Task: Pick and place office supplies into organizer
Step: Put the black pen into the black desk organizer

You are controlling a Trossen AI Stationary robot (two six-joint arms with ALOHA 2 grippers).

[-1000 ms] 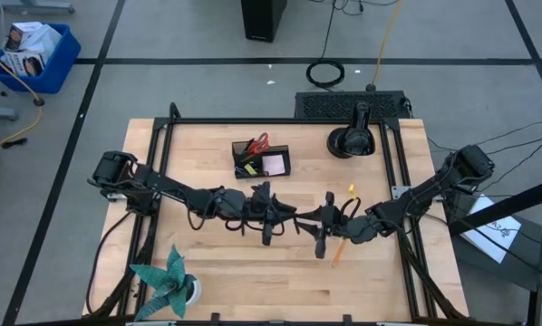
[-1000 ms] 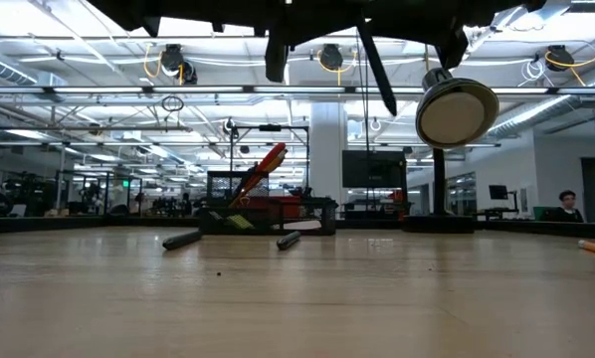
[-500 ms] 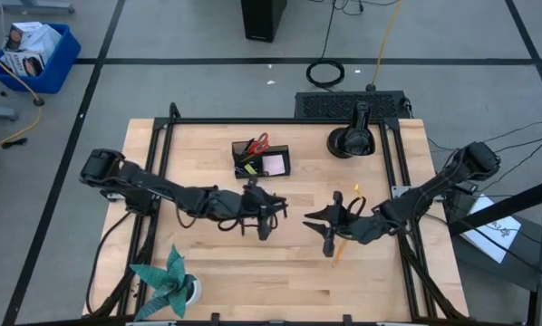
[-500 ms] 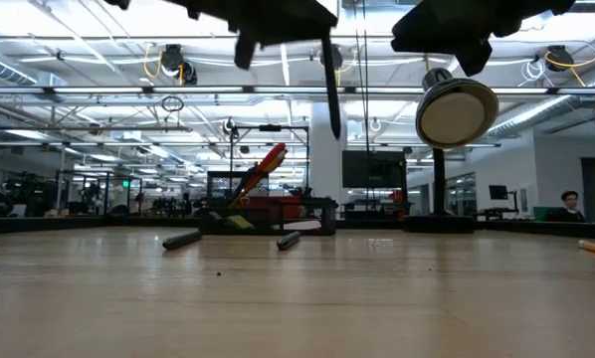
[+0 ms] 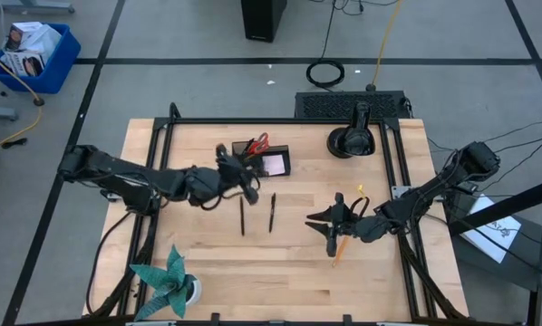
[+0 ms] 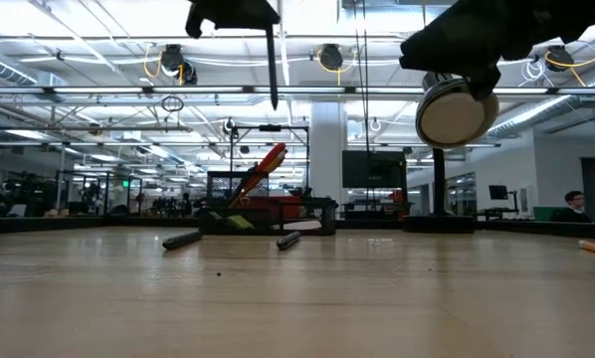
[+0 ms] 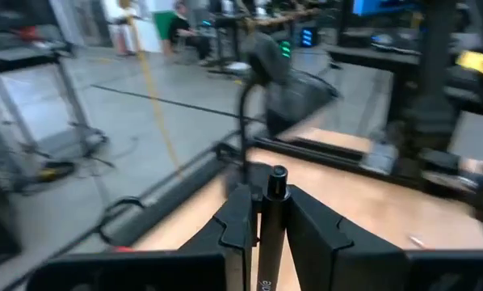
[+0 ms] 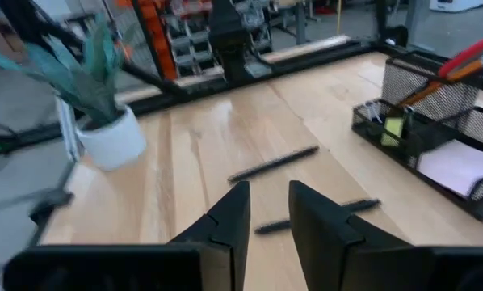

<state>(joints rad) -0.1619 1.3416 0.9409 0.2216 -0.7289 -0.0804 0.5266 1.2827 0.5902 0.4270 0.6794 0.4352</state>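
Since a moment ago the left arm has pulled back and swung up toward the organizer [image 5: 262, 159], and the two arms are now well apart. The left gripper [image 7: 262, 217] is clamped on a black pen [image 7: 272, 212], which stands up between its fingers; in the low view the pen [image 6: 271, 62] hangs point down, high over the table [image 5: 380, 281]. In the high view the left gripper [image 5: 237, 172] is just beside the organizer's left end. The right gripper [image 8: 263, 212] holds nothing, and there is a small gap between its fingers. It hovers on the right side of the table [image 5: 332, 224], near an orange pencil [image 5: 339, 249]. Two more pens [image 5: 242, 215] and [image 5: 272, 211] lie flat on the wood, below the organizer. The scissors [image 5: 258, 143] and pink pad [image 5: 274, 164] are already in it. What could go wrong: the pen might hit the organizer's rim or the scissors and tip out, because the cup is small and partly full. If the gripper lets go too high, the pen could bounce and roll away. The pen could also slip if the hold is weak.
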